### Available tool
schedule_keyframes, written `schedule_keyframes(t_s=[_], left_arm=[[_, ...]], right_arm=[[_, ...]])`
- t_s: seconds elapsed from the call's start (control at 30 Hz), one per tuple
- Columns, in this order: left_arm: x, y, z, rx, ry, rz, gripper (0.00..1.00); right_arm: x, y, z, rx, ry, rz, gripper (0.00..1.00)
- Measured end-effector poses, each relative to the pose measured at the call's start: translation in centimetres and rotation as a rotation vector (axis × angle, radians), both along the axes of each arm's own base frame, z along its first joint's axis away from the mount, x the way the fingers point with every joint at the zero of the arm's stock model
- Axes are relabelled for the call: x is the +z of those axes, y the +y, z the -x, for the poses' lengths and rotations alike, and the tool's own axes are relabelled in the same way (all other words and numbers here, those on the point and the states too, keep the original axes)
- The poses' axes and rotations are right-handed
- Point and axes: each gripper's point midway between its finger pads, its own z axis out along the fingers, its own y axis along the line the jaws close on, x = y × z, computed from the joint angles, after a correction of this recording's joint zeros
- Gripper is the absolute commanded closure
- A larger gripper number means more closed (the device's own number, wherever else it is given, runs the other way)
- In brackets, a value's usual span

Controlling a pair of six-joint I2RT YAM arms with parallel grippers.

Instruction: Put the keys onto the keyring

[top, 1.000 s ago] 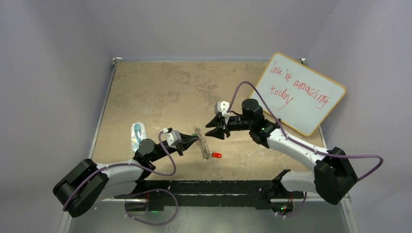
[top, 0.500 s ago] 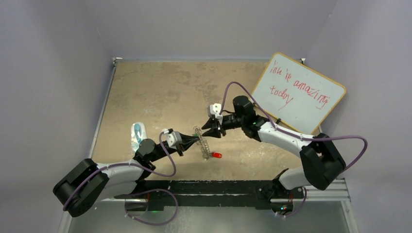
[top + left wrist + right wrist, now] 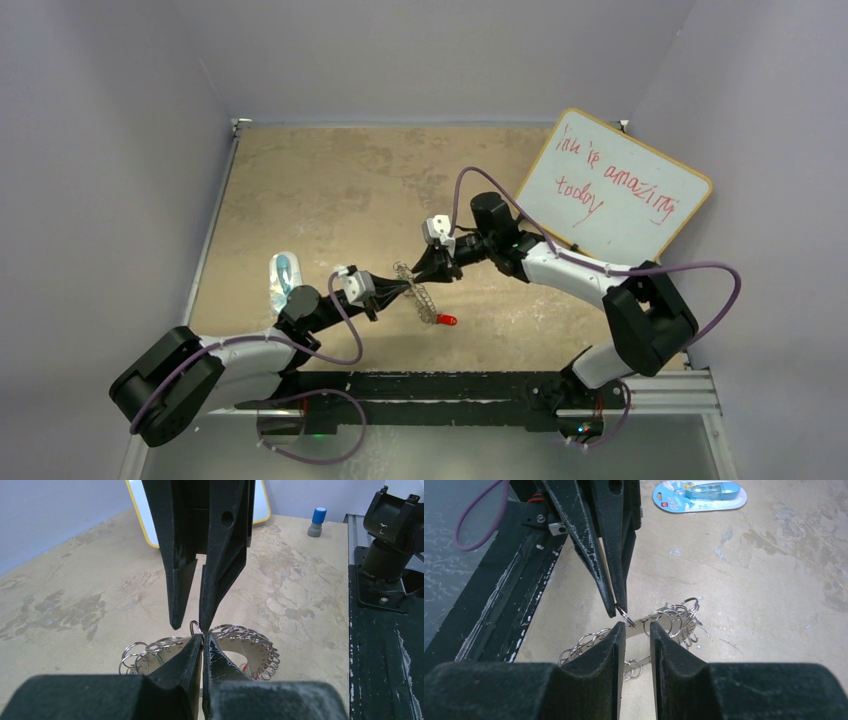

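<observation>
Jaws on the left gripper (image 3: 201, 642) are pinching flat together on the rim of the keyring (image 3: 240, 645), just where a small loop (image 3: 196, 627) is poking up past their tips, and they are holding the ring tilted on edge over the table (image 3: 330, 190). Nose to nose with them, the right gripper (image 3: 638, 630) is straddling the same stretch of rim with a narrow gap showing, so I am reading it as not yet clamped. The red key (image 3: 446, 320) is lying at the ring's near end, on the base side of both pairs of tips; I cannot tell whether it is threaded, and the green key is not showing for me. I am worrying that a clamp this close could knock the tips together or twist the ring out of that thin pinch. The left arm (image 3: 250, 350) is folding sharply at the elbow, and the right arm (image 3: 570, 270) is folding at the elbow too, wrist dipping.
</observation>
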Motion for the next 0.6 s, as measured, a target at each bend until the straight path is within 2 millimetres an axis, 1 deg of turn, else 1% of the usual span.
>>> schedule_keyframes(t_s=[0.1,0.17,0.2,0.3,0.33,0.57,0.6], left_arm=[[0.10,-0.02,-0.05,0.001,-0.006,0.000,1.00],[0.12,-0.02,-0.06,0.001,-0.007,0.000,1.00],[0.12,-0.02,-0.06,0.001,-0.007,0.000,1.00],[0.18,-0.05,-0.07,0.000,-0.008,0.001,1.00],[0.19,-0.07,-0.04,-0.002,-0.008,0.001,1.00],[0.14,-0.05,-0.20,0.005,-0.004,-0.002,1.00],[0.10,-0.05,-0.23,0.006,-0.002,-0.004,0.97]], right_arm=[[-0.04,-0.07,0.38,0.022,-0.001,-0.003,0.73],[0.02,-0.09,0.66,0.038,-0.001,-0.009,0.76],[0.05,-0.10,0.74,0.045,-0.002,-0.012,0.80],[0.11,-0.09,1.02,0.065,0.001,-0.018,0.96],[0.09,-0.07,1.00,0.066,0.001,-0.018,1.00],[0.04,-0.11,0.90,0.064,0.016,-0.015,1.00],[0.04,-0.10,0.87,0.061,0.020,-0.014,1.00]])
